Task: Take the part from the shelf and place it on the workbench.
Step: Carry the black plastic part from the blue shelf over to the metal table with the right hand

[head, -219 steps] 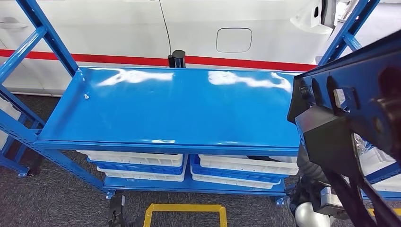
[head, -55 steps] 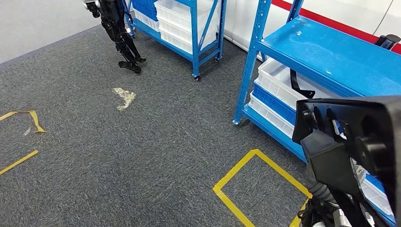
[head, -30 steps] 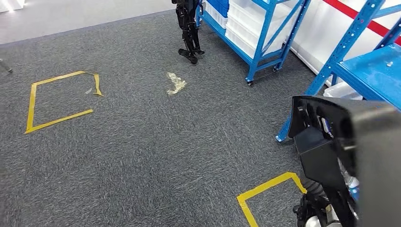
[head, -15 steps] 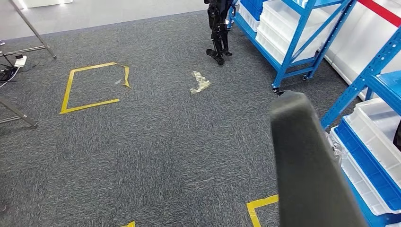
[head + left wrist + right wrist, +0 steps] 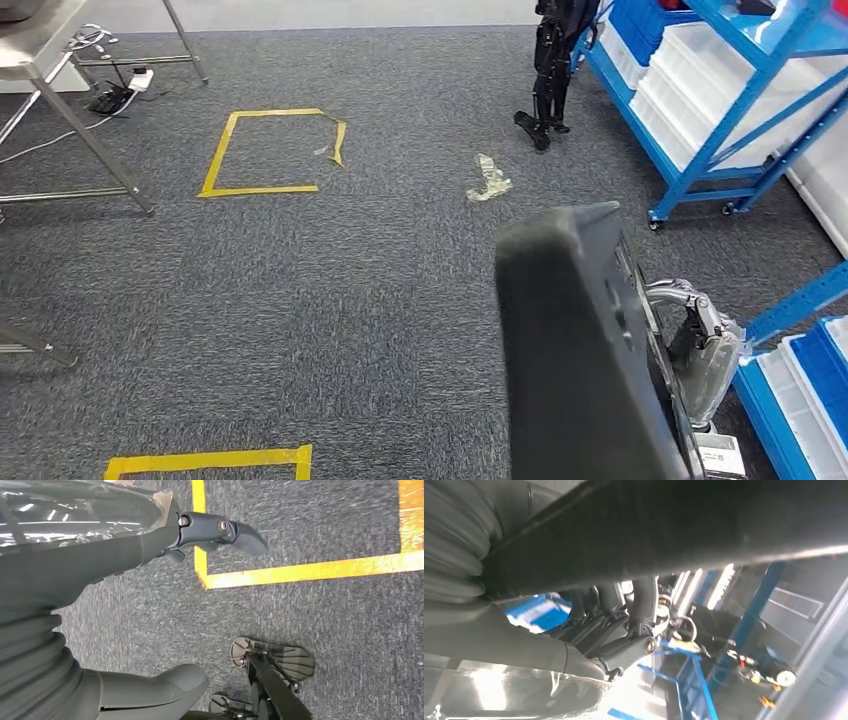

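Right hand [image 5: 705, 350] grips the black part [image 5: 580, 350], held high for carrying. Left hand [image 5: 100, 555] hangs loose, fingers apart, holding nothing. Workbench leg [image 5: 85, 135] at the carpet's far-left corner, well apart.

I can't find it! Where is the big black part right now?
In the head view the black part is low on the right, held in the right hand, above the grey carpet, near the blue shelf.
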Robot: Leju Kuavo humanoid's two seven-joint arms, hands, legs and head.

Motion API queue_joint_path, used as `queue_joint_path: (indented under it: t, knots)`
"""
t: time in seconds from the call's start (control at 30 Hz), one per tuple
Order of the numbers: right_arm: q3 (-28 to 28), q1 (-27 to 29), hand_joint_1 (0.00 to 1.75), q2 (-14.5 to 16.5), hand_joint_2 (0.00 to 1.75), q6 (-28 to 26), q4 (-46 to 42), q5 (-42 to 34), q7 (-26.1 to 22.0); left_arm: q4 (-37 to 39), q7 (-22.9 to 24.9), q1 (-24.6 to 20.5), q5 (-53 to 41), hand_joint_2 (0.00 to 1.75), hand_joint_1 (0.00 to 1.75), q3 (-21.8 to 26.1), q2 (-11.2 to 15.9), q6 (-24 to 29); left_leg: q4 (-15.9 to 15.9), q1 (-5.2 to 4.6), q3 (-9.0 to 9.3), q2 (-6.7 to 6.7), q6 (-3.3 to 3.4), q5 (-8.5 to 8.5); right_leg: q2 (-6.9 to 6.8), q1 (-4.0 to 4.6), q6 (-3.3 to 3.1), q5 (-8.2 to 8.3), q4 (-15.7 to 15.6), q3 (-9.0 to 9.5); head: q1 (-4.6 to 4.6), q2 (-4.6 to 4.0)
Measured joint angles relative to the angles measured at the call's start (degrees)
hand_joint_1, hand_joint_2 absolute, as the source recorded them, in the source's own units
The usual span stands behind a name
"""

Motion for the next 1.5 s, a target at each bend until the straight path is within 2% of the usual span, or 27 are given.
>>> queue_joint_path:
  t: [0.07,0.1,0.17,0.23,0.3,0.37,0.43,0.47,0.53,0.6,0.67,0.73,0.77,0.83,0.87,0.93,0.97,1.0,1.03,1.1,1.17,1.23,1.27,1.33,1.4,1.47,1.5]
  knots:
    - [-0.38,0.54,1.75,0.0,1.75,0.01,-0.46,0.1,-0.11,0.01,-0.14,0.09,0.12,1.75,0.0,0.01,0.02,-0.13,0.39,0.06,-0.04,-1.76,-0.34,-0.12,1.86,-0.52,1.07,3.29,-7.54,3.22,0.02,0.0]
    - [-0.52,0.79,1.75,0.01,1.75,0.07,-0.69,0.14,-0.16,0.02,-0.27,0.1,0.29,1.75,0.0,0.01,0.05,-0.12,0.66,0.05,-0.22,-2.57,-0.65,-0.22,2.81,-0.71,1.1,4.42,-10.61,4.61,0.02,0.0]
    - [-0.69,1.15,1.75,0.01,1.75,0.49,-0.9,0.21,-0.17,0.09,-0.63,0.23,0.73,1.75,0.0,0.02,0.1,0.04,0.95,0.04,-0.75,-3.8,-1.42,-0.21,3.71,-0.63,0.35,5.1,-12.93,5.7,-0.02,0.0]
    - [-0.74,1.13,1.75,0.05,1.75,1.17,-0.95,0.19,-0.03,0.29,-1.0,0.44,1.04,1.75,0.0,0.02,0.09,0.4,0.95,0.24,-1.14,-4.33,-2.03,-0.08,2.48,-0.54,-0.64,5.38,-13.0,5.8,-0.09,0.0]
    - [-0.85,0.62,1.75,0.24,1.75,2.0,-0.95,-0.04,0.24,0.49,-1.28,0.48,1.21,1.75,0.0,0.02,-0.09,0.9,3.07,0.13,-2.2,-1.45,-2.45,-1.52,1.15,-0.71,-1.51,5.6,-13.28,5.94,-0.39,0.0]
    - [-1.09,0.13,1.75,0.46,1.75,2.76,-0.94,-0.31,0.55,0.52,-1.53,0.31,1.24,1.75,0.0,0.02,-0.38,1.31,9.55,0.03,-5.36,2.53,-2.76,-5.12,-0.43,-0.49,-2.21,5.53,-13.38,5.97,-0.77,0.0]
    - [-1.34,-0.15,1.75,0.64,1.75,3.27,-0.91,-0.45,0.86,0.54,-1.61,0.2,1.36,1.75,0.0,0.02,-0.59,1.56,16.29,0.23,-8.76,3.71,-2.98,-7.75,-2.21,-0.13,-2.49,5.4,-13.36,5.93,-0.9,0.0]
    - [-1.4,-0.4,1.75,0.75,1.75,4.06,-0.85,-0.74,1.17,0.47,-1.05,-0.05,1.83,1.75,0.0,0.05,-0.7,2.07,17.29,0.3,-9.25,3.88,-3.01,-7.61,-3.06,-0.01,-2.54,5.36,-13.36,5.94,-0.9,0.0]
    - [-1.08,-2.2,1.75,1.26,1.75,6.55,-0.21,-1.51,2.37,-0.64,2.57,-1.53,3.33,1.75,0.0,0.64,-0.84,4.59,12.49,0.37,-6.71,4.61,-2.82,-4.42,-4.52,0.1,-2.57,5.32,-13.34,6.01,-0.93,0.0]
    - [-0.22,-4.85,1.75,1.95,1.75,7.0,0.87,-1.62,3.69,-5.7,8.47,-3.59,2.23,1.75,0.0,1.32,-0.85,8.6,4.68,0.06,-2.61,7.24,-2.31,-1.4,-6.06,0.43,-2.42,5.22,-13.33,6.12,-0.97,0.0]
    - [0.36,-5.92,1.75,2.26,1.75,4.75,1.59,-1.29,4.09,-17.67,16.19,-3.17,-3.17,1.75,0.0,0.78,-0.09,14.84,1.43,-0.5,-0.99,8.57,-1.72,-0.78,-7.71,0.73,-1.96,5.0,-13.39,6.4,-0.9,0.0]
    - [0.35,-5.94,1.75,2.26,1.75,3.45,1.93,-1.46,3.97,-34.63,25.3,0.33,-7.81,1.75,0.0,-1.63,2.52,21.61,1.13,-0.67,-0.91,7.29,-1.18,-0.65,-8.82,0.88,-1.35,4.74,-13.57,6.78,-0.79,0.0]
    - [0.24,-5.99,1.75,2.21,1.75,3.37,2.03,-1.55,3.9,-42.53,28.4,2.33,-8.77,1.75,0.0,-3.22,4.21,23.75,0.81,-0.55,-0.71,6.72,-0.91,-0.49,-8.08,0.86,-1.08,4.5,-13.37,6.81,-0.74,0.0]
    - [-0.12,-5.97,1.75,2.11,1.75,3.21,2.09,-1.33,3.75,-53.98,29.27,5.26,-8.59,1.75,0.0,-5.94,7.17,25.14,0.21,-0.15,-0.28,5.61,-0.29,-0.12,-4.35,0.75,-1.02,2.59,-10.02,5.33,-0.64,0.0]
    - [-0.33,-5.88,1.75,2.03,1.75,3.08,2.13,-1.12,3.74,-57.95,28.05,6.18,-8.05,1.75,0.0,-6.95,8.39,25.14,0.12,-0.09,-0.3,4.91,-0.09,-0.04,-2.21,0.55,-1.2,0.99,-6.42,3.65,-0.57,0.0]
    - [-0.68,-5.61,1.75,1.85,1.75,2.73,2.26,-0.73,3.86,-63.98,25.62,7.34,-6.79,1.75,0.0,-8.91,10.27,25.02,0.13,-0.04,-0.43,3.08,0.17,0.04,-0.45,0.42,-1.37,-1.76,1.42,-0.31,-0.44,0.0]
    - [-0.81,-5.55,1.75,1.73,1.75,2.54,2.35,-0.58,3.94,-66.13,24.7,7.72,-6.23,1.75,0.0,-9.94,10.97,24.98,0.15,-0.04,-0.42,2.04,0.16,0.04,-0.24,0.34,-1.1,-1.99,3.39,-1.47,-0.44,0.0]
    - [-0.9,-5.55,1.75,1.63,1.75,2.31,2.41,-0.48,4.02,-67.67,24.15,8.01,-5.81,1.75,0.0,-10.93,11.49,24.97,0.19,-0.02,-0.35,1.03,0.14,0.02,-0.11,0.21,-0.6,-1.15,2.89,-1.53,-0.44,0.0]
    - [-0.97,-5.58,1.75,1.54,1.75,2.02,2.45,-0.35,4.08,-68.93,23.84,8.18,-5.52,1.75,0.0,-11.84,11.92,24.93,0.25,0.05,-0.25,0.05,0.07,-0.02,0.19,0.0,0.05,0.54,0.14,-0.56,-0.44,0.0]
    - [-1.1,-5.64,1.75,1.39,1.75,1.38,2.45,0.0,4.45,-70.64,23.59,7.86,-5.39,1.75,0.0,-13.38,12.46,24.55,0.66,0.13,-0.27,-1.85,-0.32,-0.24,2.38,-0.58,1.04,4.4,-8.16,2.68,-0.4,0.0]
    - [-1.16,-5.57,1.75,1.28,1.75,0.79,2.37,0.46,5.07,-71.44,23.61,6.99,-5.73,1.75,0.0,-14.64,12.75,23.94,1.06,0.17,-0.74,-3.38,-0.98,-0.35,4.12,-0.77,0.69,6.0,-12.59,4.55,-0.38,0.0]
    - [-1.17,-5.4,1.75,1.17,1.75,0.42,2.16,0.91,5.49,-71.82,23.65,6.44,-6.37,1.75,0.0,-15.64,12.99,23.41,0.94,0.29,-1.21,-4.54,-1.74,-0.12,3.38,-0.66,-0.35,6.06,-12.89,4.82,-0.38,0.0]
    - [-1.18,-5.33,1.75,1.13,1.75,0.27,1.99,1.08,5.59,-71.92,23.66,6.32,-6.71,1.75,0.0,-16.06,13.11,23.21,1.04,0.27,-1.39,-3.98,-2.05,-0.21,2.77,-0.73,-0.74,6.21,-13.02,4.92,-0.41,0.0]
    - [-1.19,-5.02,1.75,1.08,1.75,-0.06,1.52,1.44,5.7,-72.11,23.68,5.92,-7.35,1.75,0.0,-16.79,13.36,22.81,3.63,0.11,-2.73,-0.62,-2.56,-1.87,1.38,-0.94,-1.63,6.4,-13.41,5.16,-0.74,0.0]
    - [-1.21,-4.47,1.75,1.03,1.75,-0.43,1.02,1.99,6.03,-72.26,23.78,5.26,-7.98,1.75,0.0,-17.36,13.48,22.35,10.36,0.15,-6.1,2.89,-2.92,-5.26,-0.16,-0.65,-2.3,6.27,-13.5,5.29,-1.04,0.0]
    - [-1.22,-3.88,1.75,0.99,1.75,-0.72,0.52,2.7,6.51,-72.26,23.94,4.77,-8.44,1.75,0.0,-17.84,13.49,21.84,16.49,0.39,-9.46,3.73,-3.17,-7.12,-1.89,-0.39,-2.6,6.08,-13.49,5.35,-1.07,0.0]
    - [-1.21,-3.64,1.75,1.0,1.75,-0.79,0.27,2.97,6.73,-72.26,24.02,4.67,-8.64,1.75,0.0,-18.07,13.51,21.57,16.93,0.48,-9.83,3.93,-3.25,-6.6,-2.68,-0.34,-2.67,5.97,-13.49,5.42,-1.08,0.0]
